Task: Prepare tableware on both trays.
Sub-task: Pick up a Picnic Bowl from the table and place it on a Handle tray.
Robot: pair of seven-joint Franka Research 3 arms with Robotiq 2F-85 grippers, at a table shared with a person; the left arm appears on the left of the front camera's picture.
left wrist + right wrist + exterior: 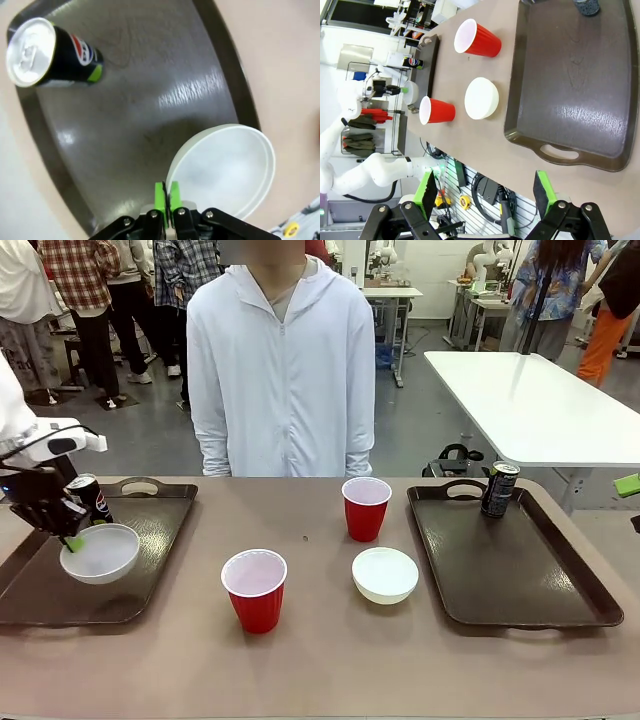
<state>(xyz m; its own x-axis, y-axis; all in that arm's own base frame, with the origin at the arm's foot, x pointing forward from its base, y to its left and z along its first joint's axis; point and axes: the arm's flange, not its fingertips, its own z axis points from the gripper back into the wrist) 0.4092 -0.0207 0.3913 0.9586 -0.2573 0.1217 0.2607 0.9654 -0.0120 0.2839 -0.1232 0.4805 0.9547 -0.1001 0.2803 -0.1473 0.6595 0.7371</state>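
Bowl pinched by its rim over my left tray

My left claw (72, 537) is pressed together on the white bowl (100, 555) at its 10 o'clock rim, tilted above the left tray (150, 540); the can (90, 496) stands at 12 o'clock; I judge each tray needs one set; my right claw (485, 186) is spread, empty.

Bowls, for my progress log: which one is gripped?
The bowl over the left tray, rim pinched by the left hand; the other bowl sits free on the table.

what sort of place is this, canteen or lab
Probably a robotics lab or demo hall: the left gripper holds a bowl over a tray, with a white work table and people standing behind.
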